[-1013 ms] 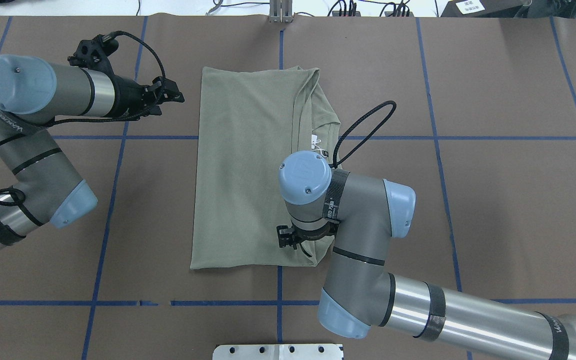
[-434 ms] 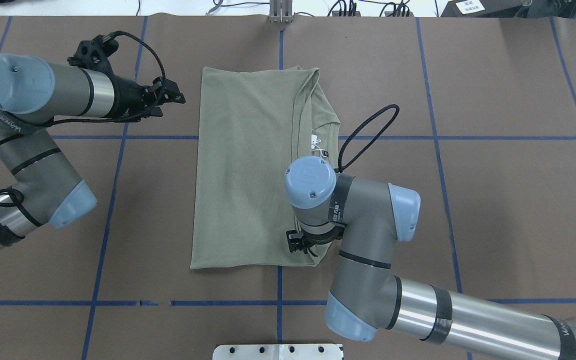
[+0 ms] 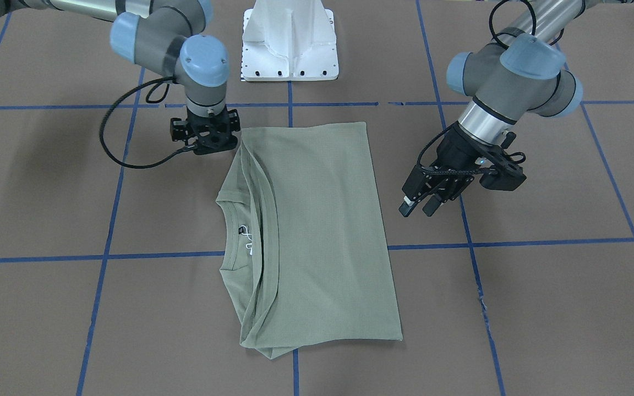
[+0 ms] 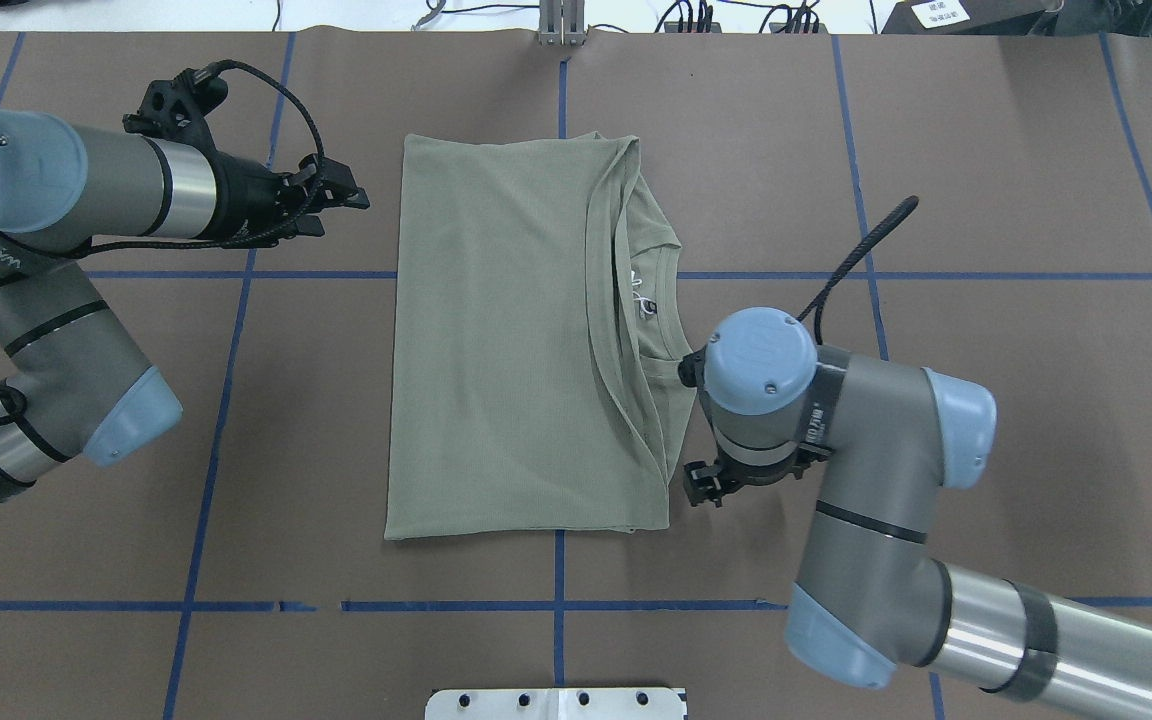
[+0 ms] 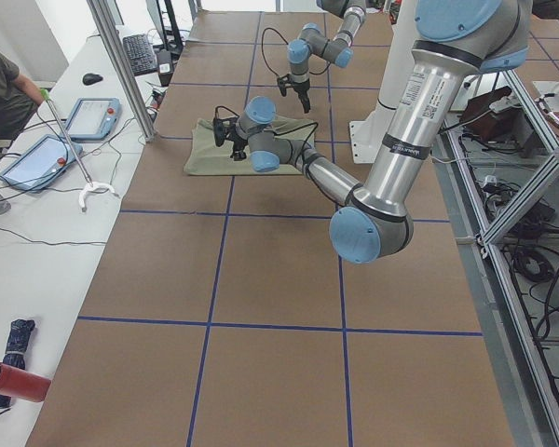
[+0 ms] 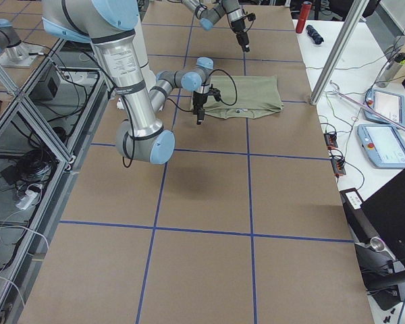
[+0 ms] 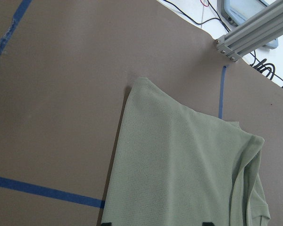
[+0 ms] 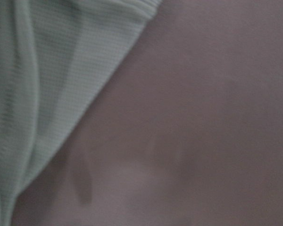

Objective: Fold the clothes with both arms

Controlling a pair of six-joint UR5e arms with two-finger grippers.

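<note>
Shirt (image 4: 496, 340) looks soft, limp, best pinched at corners; left fingers (image 3: 408, 207) spread wide beside it, right fingers wide open too.

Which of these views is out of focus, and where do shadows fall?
Right wrist view: blurred throughout, sage-green knit shirt and brown paper-covered table both soft. Left wrist view: sharp. Front-facing view: soft shadow on the table at the view's left.

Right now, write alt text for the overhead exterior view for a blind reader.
A sage-green shirt lies folded in a rectangle on the table, collar at its right edge. The left arm points at its upper-left corner, jaws open; the right arm points down beside its lower-right edge, off the cloth.
</note>
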